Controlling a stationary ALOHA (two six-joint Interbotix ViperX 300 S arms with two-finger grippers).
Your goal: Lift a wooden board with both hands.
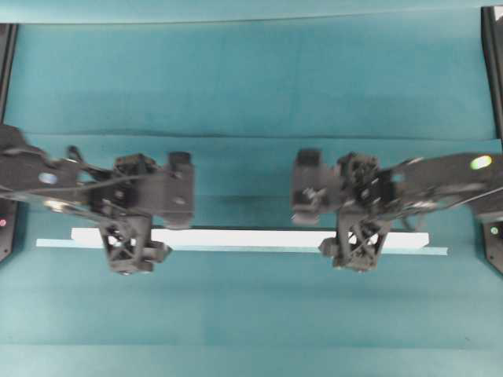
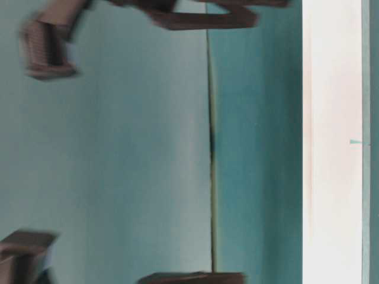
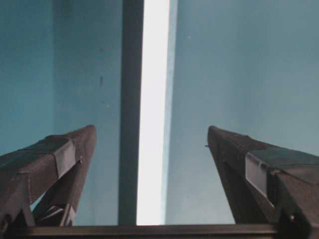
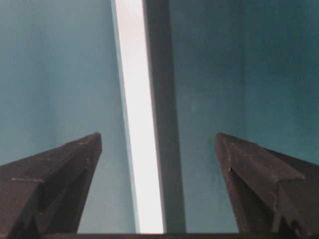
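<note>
The wooden board [image 1: 251,237] is a long white plank lying flat across the teal table. My left gripper [image 1: 126,245] hangs over its left part and my right gripper [image 1: 360,245] over its right part. In the left wrist view the board [image 3: 154,74] runs between the two fingers of the open left gripper [image 3: 152,129], clear of both. In the right wrist view the board [image 4: 134,74] runs between the fingers of the open right gripper [image 4: 158,135], also untouched. Both grippers are empty.
A thinner pale teal strip [image 1: 236,249] lies along the board's near edge and sticks out past both ends. A dark shadow band [image 3: 132,74] runs along the board's other side. Blurred arm parts [image 2: 201,18] show in the table-level view.
</note>
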